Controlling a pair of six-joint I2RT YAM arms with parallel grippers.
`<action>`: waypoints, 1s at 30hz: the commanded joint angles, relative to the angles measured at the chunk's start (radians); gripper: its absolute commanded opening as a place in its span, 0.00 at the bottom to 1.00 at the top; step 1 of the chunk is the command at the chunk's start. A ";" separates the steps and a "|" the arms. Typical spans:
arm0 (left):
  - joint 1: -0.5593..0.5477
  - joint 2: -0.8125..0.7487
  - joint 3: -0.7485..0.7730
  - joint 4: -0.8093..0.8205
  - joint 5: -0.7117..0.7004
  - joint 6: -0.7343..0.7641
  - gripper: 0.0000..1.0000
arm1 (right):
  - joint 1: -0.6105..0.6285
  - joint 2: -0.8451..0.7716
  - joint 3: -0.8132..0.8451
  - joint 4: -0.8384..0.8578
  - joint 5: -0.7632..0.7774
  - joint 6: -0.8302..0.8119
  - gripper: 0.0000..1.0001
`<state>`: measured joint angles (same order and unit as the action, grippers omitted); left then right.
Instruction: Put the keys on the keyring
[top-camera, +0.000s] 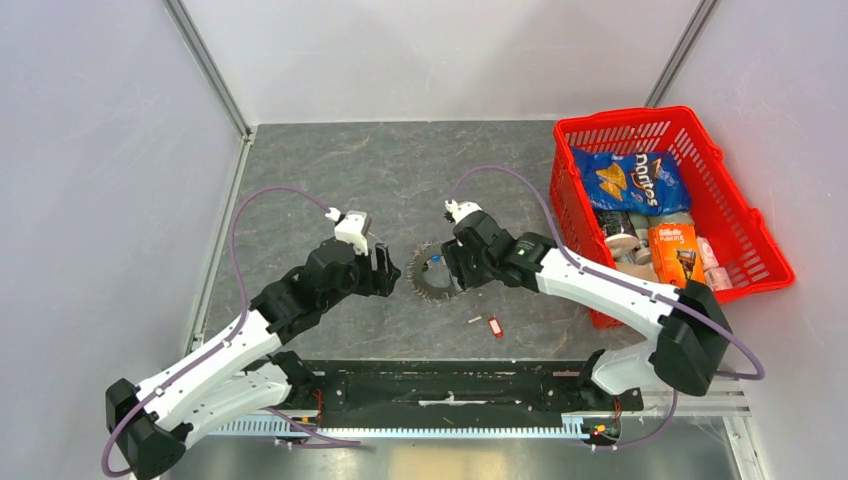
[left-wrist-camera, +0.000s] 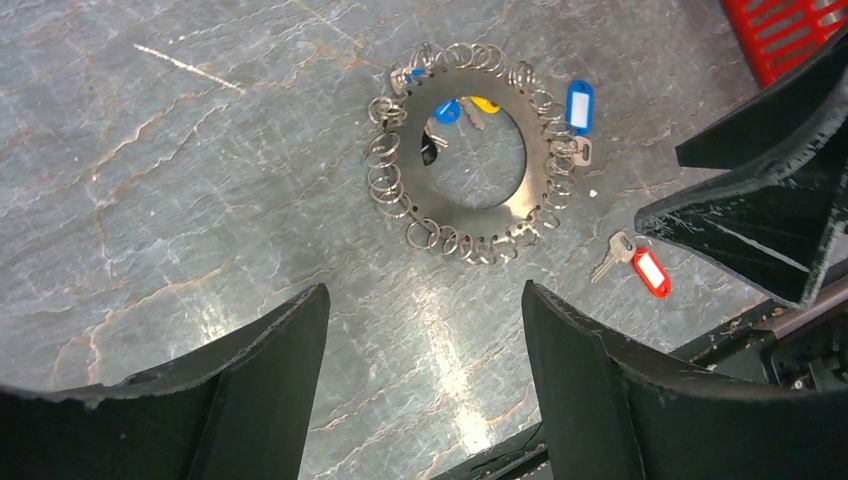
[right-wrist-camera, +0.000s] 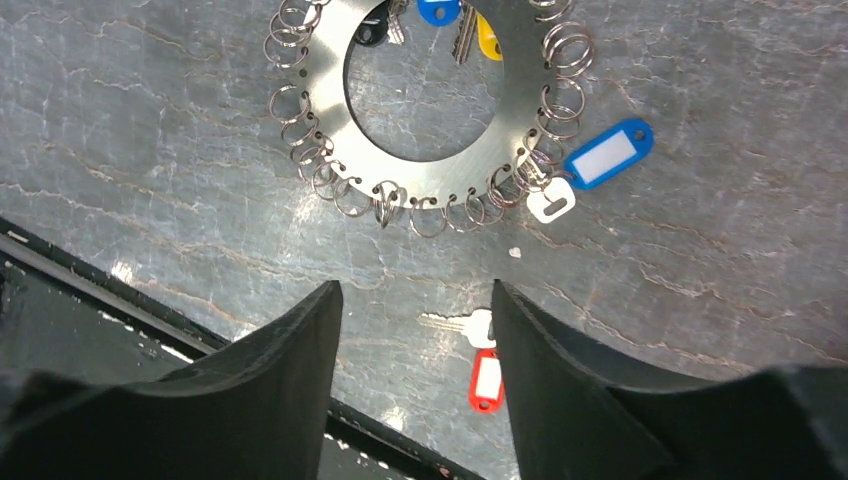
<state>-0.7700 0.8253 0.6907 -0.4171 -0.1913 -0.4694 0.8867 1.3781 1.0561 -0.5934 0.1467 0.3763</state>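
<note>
Red is the colour to be watched: the red key (right-wrist-camera: 487, 380) is seen loose on the table (top-camera: 330, 180), just on the near side of the keyring (right-wrist-camera: 430, 178) and apart from it. The keyring is laid flat at mid-table, between the two grippers, with blue-, yellow- and black-tagged keys (right-wrist-camera: 608, 153) gathered at its rim and hole. The right gripper (right-wrist-camera: 415, 360) is held with its fingers apart and nothing between them, and the red key is caught almost under it, tucked against the inner edge of one finger. The left gripper (left-wrist-camera: 425, 370) is likewise spread and empty, but from there the red key is found well off to the side, on the right arm's half. So the right arm is judged the nearer, and the pick is judged to be its own. The axis is what must be minded: the silver blade is laid across the gap, along the line on which the fingers close, while the red tag is turned back toward the near edge, square to that line. The tag is therefore reckoned the better hold; a short drop and a slight shift toward it would be called for.
</note>
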 joint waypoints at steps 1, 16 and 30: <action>-0.003 -0.045 -0.034 0.042 -0.060 -0.047 0.77 | 0.004 0.055 -0.003 0.098 0.017 0.054 0.61; -0.003 -0.025 -0.094 0.139 -0.035 -0.052 0.77 | 0.004 0.183 -0.006 0.160 -0.034 0.169 0.45; -0.003 -0.023 -0.099 0.149 -0.034 -0.047 0.76 | 0.004 0.180 -0.050 0.122 0.041 0.054 0.37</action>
<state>-0.7700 0.8005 0.5983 -0.3176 -0.2085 -0.4923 0.8864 1.5658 1.0180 -0.4736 0.1371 0.4778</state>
